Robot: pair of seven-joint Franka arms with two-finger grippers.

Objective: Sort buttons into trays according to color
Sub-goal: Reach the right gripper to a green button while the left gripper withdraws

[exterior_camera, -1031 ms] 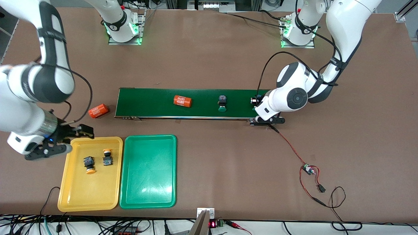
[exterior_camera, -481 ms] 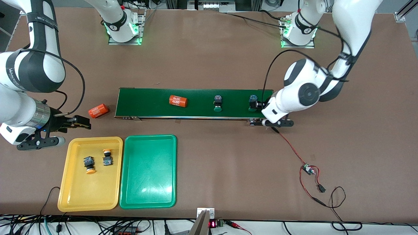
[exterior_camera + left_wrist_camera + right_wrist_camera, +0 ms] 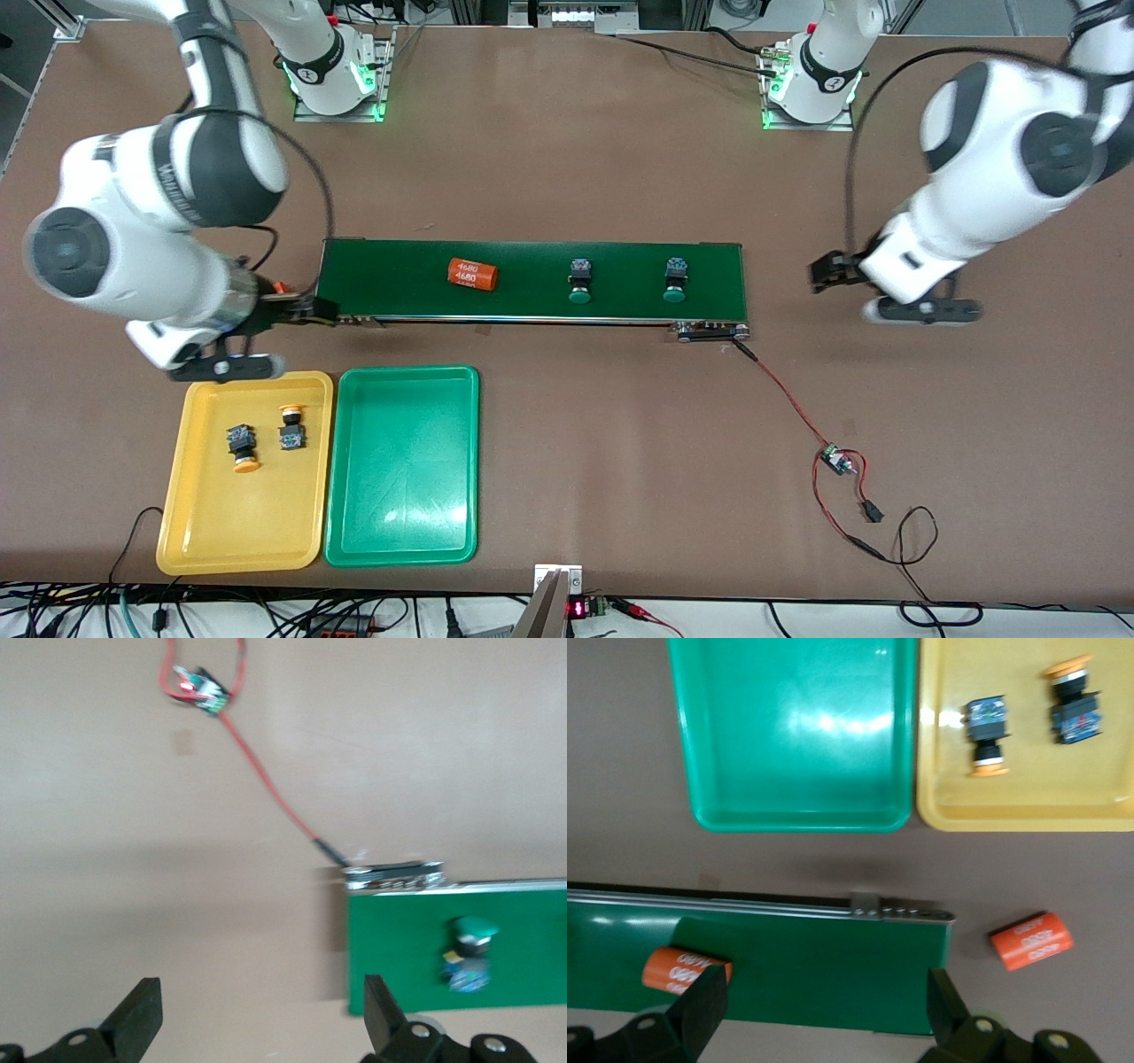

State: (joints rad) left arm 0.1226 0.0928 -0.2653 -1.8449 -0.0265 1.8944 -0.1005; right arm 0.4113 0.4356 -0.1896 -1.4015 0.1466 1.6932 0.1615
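Two green-capped buttons (image 3: 579, 281) (image 3: 676, 279) lie on the dark green conveyor belt (image 3: 399, 279). One also shows in the left wrist view (image 3: 469, 957). Two yellow-capped buttons (image 3: 240, 443) (image 3: 291, 430) lie in the yellow tray (image 3: 239, 523); they also show in the right wrist view (image 3: 985, 731) (image 3: 1072, 700). The green tray (image 3: 403, 461) beside it holds nothing. My right gripper (image 3: 306, 310) (image 3: 822, 1005) is open and empty over the belt's end toward the right arm. My left gripper (image 3: 824, 270) (image 3: 257, 1019) is open and empty over bare table past the belt's other end.
An orange "4680" cylinder (image 3: 472, 274) lies on the belt. A second one (image 3: 1030, 941) lies on the table off the belt's end, mostly hidden under my right gripper in the front view. A red wire runs from the belt to a small circuit board (image 3: 833, 459).
My left gripper has drawn away from the belt's end, leaving a green button on it. My right gripper moved from beside the yellow tray to the belt's end. Belt items shifted toward the right arm's end.
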